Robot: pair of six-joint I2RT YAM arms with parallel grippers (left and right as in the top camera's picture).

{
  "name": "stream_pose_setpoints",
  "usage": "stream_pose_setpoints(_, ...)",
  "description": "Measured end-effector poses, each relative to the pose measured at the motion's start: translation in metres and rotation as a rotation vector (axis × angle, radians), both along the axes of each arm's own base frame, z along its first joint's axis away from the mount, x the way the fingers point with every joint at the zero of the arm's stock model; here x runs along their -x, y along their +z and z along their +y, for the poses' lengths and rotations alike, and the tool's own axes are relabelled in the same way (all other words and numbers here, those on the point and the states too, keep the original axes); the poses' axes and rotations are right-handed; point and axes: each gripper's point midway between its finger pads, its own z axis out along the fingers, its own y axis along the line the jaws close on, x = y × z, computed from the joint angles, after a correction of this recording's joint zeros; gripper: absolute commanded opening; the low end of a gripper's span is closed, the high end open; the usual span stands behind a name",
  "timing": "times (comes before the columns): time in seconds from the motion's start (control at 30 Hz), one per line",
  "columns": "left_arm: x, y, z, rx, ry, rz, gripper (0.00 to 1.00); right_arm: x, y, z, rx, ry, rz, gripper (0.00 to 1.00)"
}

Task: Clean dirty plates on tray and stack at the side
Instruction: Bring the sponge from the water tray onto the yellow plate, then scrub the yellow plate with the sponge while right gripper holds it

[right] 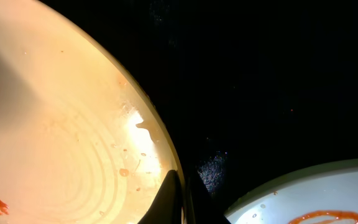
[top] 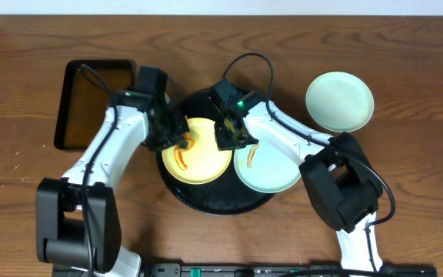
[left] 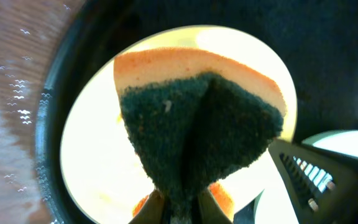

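Left wrist, left gripper (left: pixel 179 210) pinching sponge (left: pixel 204 118)

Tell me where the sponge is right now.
Overhead view, centre-left: the sponge is pinched in the left gripper, over the yellow plate on the round black tray.

The overhead view is lit evenly and softly, and only faint shadows are cast. Ahead of the left end effector (left: pixel 178 210), the yellow plate (left: pixel 89 155) is overexposed and the sponge (left: pixel 197 137) is slightly blurred. Beyond the right end effector (right: pixel 180 199), the tray (right: pixel 260 74) is rendered almost featureless black. A glare patch is seen on the yellow plate's rim just above its tips.
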Motion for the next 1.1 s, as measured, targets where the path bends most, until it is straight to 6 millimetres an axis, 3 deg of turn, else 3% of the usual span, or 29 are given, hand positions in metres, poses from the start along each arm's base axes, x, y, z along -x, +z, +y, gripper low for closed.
stream_pose_setpoints(0.27, 0.008, -0.025, -0.037, 0.116, 0.006, -0.016, 0.08, 0.000, 0.000, 0.000, 0.000, -0.003, 0.000, 0.01)
stream_pose_setpoints(0.4, 0.014, -0.033, -0.044, 0.143, 0.028, -0.001, 0.08, 0.000, 0.000, 0.000, 0.000, -0.003, 0.000, 0.01)
stream_pose_setpoints(0.7, 0.031, -0.060, -0.026, 0.049, 0.077, 0.048, 0.08, 0.000, 0.000, 0.000, 0.000, -0.003, 0.001, 0.01)
stream_pose_setpoints(0.9, 0.032, -0.063, -0.018, -0.003, 0.063, 0.039, 0.08, 0.000, 0.000, 0.000, 0.001, -0.003, 0.002, 0.01)
stream_pose_setpoints(1.1, 0.040, -0.065, 0.009, -0.159, 0.060, 0.066, 0.08, 0.000, 0.000, 0.000, 0.002, -0.003, 0.003, 0.01)
